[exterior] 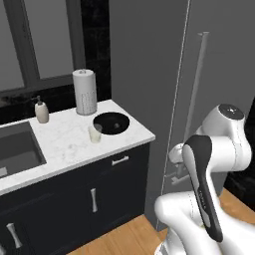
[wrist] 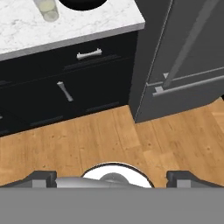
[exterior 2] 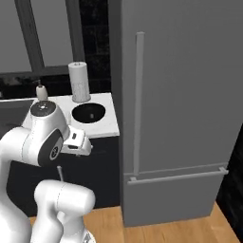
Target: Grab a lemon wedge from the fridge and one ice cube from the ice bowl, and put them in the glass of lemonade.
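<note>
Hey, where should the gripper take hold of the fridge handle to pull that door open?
Grip the long vertical bar handle on the fridge about mid-height, coming straight at the door's front. The bar stands off the door, so the fingers should straddle it horizontally.

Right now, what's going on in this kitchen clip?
Nothing is being handled yet. The arm's end effector hangs open and empty over the wooden floor, facing the closed fridge. The ice bowl and the glass of lemonade sit untouched on the counter beside the fridge.

Fridge (exterior 2: 190,95) shut; lemonade glass (exterior: 95,133) upright beside black ice bowl (exterior: 111,123).
</note>
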Available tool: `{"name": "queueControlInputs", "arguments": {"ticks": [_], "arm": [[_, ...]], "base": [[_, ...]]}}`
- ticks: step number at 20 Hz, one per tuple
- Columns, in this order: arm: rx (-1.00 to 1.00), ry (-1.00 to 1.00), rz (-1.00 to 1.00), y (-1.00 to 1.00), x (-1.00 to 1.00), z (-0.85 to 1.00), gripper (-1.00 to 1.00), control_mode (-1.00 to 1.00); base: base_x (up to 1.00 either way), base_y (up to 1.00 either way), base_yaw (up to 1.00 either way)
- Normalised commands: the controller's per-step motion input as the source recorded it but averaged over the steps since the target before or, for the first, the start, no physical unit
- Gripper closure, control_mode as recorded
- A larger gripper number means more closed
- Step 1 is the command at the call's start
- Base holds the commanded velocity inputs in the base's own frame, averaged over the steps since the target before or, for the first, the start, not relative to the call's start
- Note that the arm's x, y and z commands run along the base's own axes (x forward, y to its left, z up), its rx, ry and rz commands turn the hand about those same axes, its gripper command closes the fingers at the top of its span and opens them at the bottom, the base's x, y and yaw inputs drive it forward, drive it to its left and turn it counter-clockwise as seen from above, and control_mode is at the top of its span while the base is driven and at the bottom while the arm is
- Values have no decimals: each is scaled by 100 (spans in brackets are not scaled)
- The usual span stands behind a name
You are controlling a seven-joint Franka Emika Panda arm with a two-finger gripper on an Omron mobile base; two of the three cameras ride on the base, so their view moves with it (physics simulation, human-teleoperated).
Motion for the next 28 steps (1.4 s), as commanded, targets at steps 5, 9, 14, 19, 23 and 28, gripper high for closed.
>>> {"name": "queueControlInputs", "arguments": {"ticks": [5,9,14,19,23,28], "arm": [[0,0,0,0,0,0,-100,100],[0,0,0,0,0,0,-100,100],[0,0,0,0,0,0,-100,100],[0,0,0,0,0,0,-100,100],[0,0,0,0,0,0,-100,100],[0,0,0,0,0,0,-100,100]], "base": [[-12,-96,12],[-1,-84,17],[0,-39,27],[-14,-15,32],[-41,-39,24],[-53,-54,15]]}}
